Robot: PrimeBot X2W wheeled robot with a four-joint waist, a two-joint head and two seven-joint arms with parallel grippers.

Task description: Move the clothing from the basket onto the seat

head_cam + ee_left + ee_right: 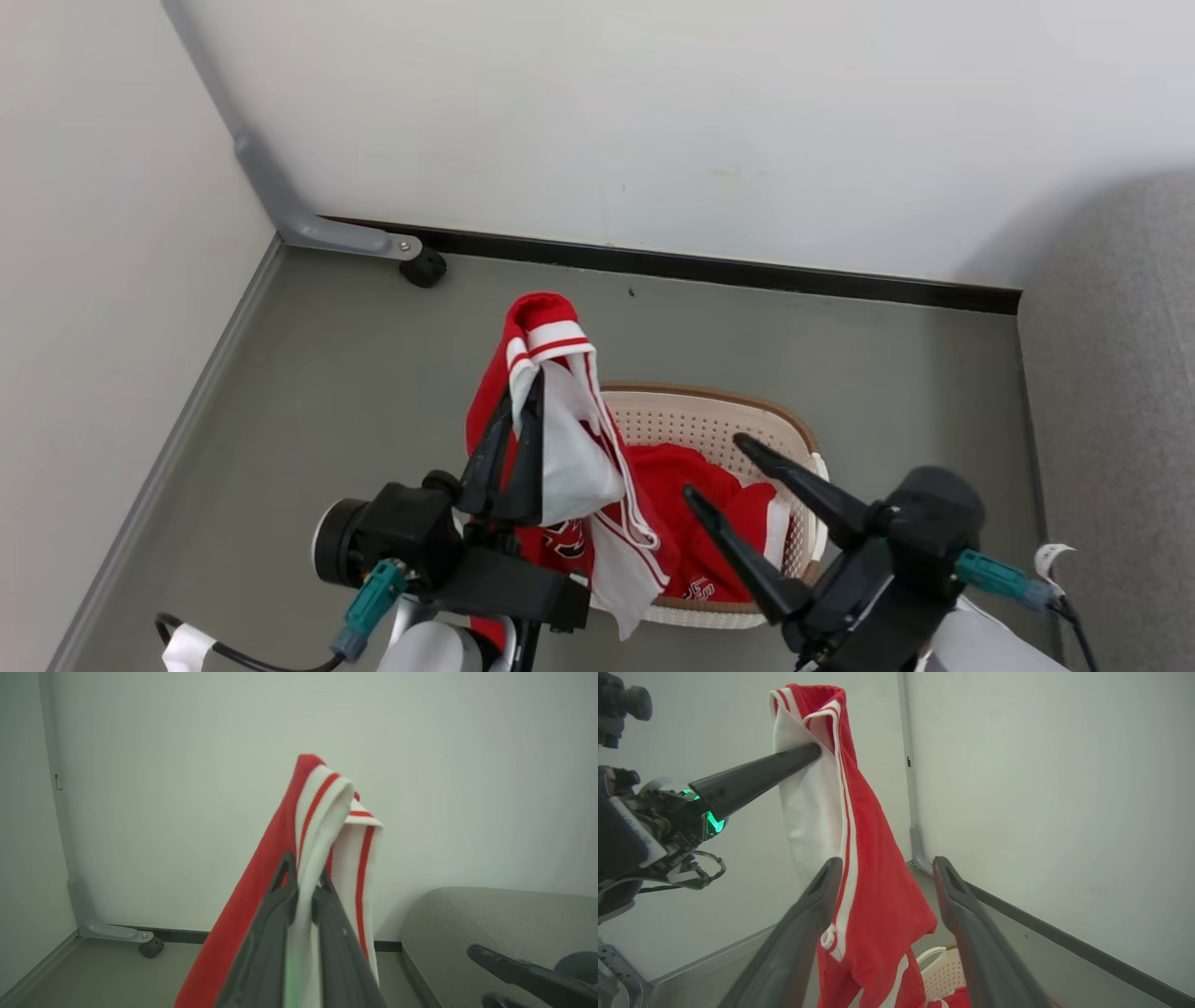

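My left gripper (523, 403) is shut on the top of a red garment with white trim (551, 373), lifted above the left end of the basket (709, 403). The cloth hangs down over the basket's near rim. In the left wrist view the striped band (327, 798) folds over the left gripper (303, 879). A second red garment (709, 523) lies in the basket. My right gripper (712, 465) is open over the basket, holding nothing. From the right wrist, the hanging garment (868, 868) shows beyond the right gripper (887, 863). The grey seat (1120, 392) is at the right.
White walls close in the corner behind and to the left. A grey post foot with a black caster (425, 269) stands on the grey floor (355, 392) at the back left. A dark baseboard (747, 271) runs along the back wall. The seat (495, 919) rises right of the basket.
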